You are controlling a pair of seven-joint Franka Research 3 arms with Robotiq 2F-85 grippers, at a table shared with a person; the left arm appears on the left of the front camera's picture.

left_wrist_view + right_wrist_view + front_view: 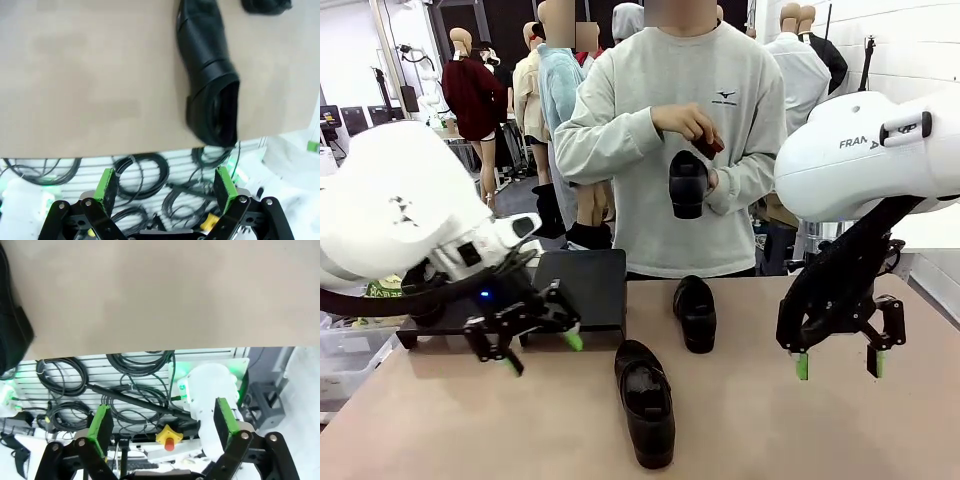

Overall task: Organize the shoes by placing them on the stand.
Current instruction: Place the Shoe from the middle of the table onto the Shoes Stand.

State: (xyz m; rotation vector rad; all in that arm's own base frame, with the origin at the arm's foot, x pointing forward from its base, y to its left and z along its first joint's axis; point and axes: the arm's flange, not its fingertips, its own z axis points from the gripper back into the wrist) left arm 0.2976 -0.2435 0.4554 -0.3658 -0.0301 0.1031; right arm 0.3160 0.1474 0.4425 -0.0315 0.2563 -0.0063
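Shoes: three black glossy ones appear in your front view, each located here relative to the black stand (pixel 582 285) at the bench's (pixel 800 440) far left. The first shoe (pixel 645 402) lies flat on the bench, in front of the stand's right corner, on the robot's side. The second shoe (pixel 696 312) lies flat on the bench just beside the stand's right edge, apart from the first. The third shoe (pixel 687 183) is off the bench, above and beyond the stand's right side, held between the person's hands (pixel 682 122).

Your left end effector (pixel 542 352) hovers just in front of the stand's front edge, tilted, fingers spread apart and holding nothing. In its wrist view the first shoe lies near the bench edge.

Your right end effector (pixel 840 366) hangs well to the right of the stand, above bare bench, fingers likewise apart and empty.
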